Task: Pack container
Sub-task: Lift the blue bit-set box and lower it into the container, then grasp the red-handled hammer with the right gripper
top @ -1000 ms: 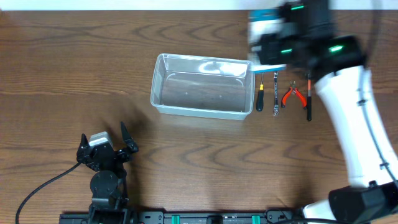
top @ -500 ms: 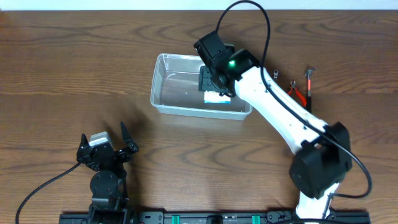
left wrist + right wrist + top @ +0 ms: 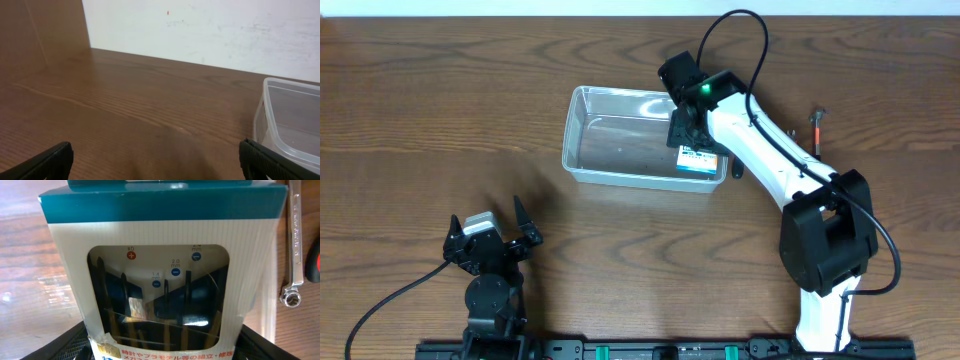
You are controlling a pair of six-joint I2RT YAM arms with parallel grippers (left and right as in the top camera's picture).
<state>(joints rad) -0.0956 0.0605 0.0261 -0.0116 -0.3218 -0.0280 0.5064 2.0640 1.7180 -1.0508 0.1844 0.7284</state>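
The clear plastic container [image 3: 620,140] stands empty at the table's middle; its corner also shows in the left wrist view [image 3: 292,120]. My right gripper [image 3: 687,128] is shut on a blue-and-white box of small screwdrivers [image 3: 700,160] and holds it over the container's right end, at the front right corner. In the right wrist view the box [image 3: 160,235] fills the frame between the fingers of the right gripper [image 3: 160,347]. My left gripper [image 3: 490,238] is open and empty at the front left, apart from the container; it also shows in the left wrist view [image 3: 157,165].
Hand tools lie right of the container, mostly hidden under the right arm: a dark-handled tool [image 3: 816,125] and, in the right wrist view, a small wrench [image 3: 295,245] and a red handle [image 3: 314,265]. A white wall stands behind the table [image 3: 210,30].
The right arm swung from the back right to over the container with the box, then shifted it a little right toward the container's right end. The left arm has not moved.
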